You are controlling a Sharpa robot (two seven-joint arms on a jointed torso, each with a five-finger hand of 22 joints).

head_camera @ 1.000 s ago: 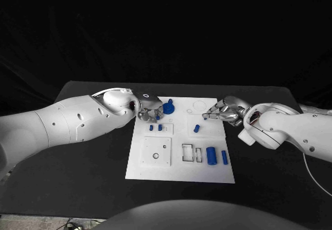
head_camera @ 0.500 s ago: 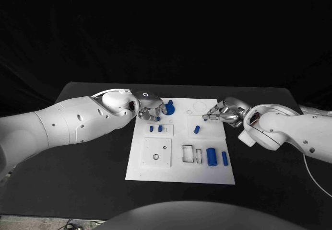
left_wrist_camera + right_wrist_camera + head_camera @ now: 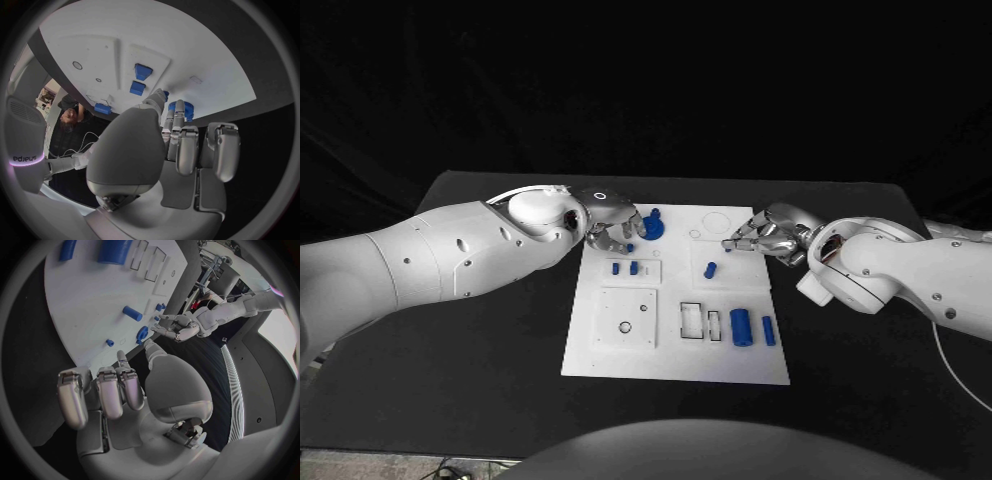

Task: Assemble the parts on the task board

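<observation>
The white task board (image 3: 675, 350) lies in the middle of the table. A blue round part (image 3: 651, 226) stands near its far edge. My left hand (image 3: 609, 232) hovers right beside it, and its fingertips (image 3: 180, 107) reach the round part (image 3: 187, 113) with nothing plainly gripped. Two small blue parts (image 3: 625, 267) stand in a raised block below that hand. My right hand (image 3: 762, 238) hangs over the board's far right edge with fingers (image 3: 110, 390) stretched out and empty. A blue peg (image 3: 710, 268) lies just in front of it.
A thick blue cylinder (image 3: 741, 327) and a slim one (image 3: 767, 328) lie at the board's near right, beside two rectangular slots (image 3: 692, 318). A square plate (image 3: 626, 316) with a small hole sits at the near left. Black table (image 3: 473, 340) surrounds the board.
My left hand has drawn slightly back toward the far edge beside the round part. The right hand and the parts have stayed put.
</observation>
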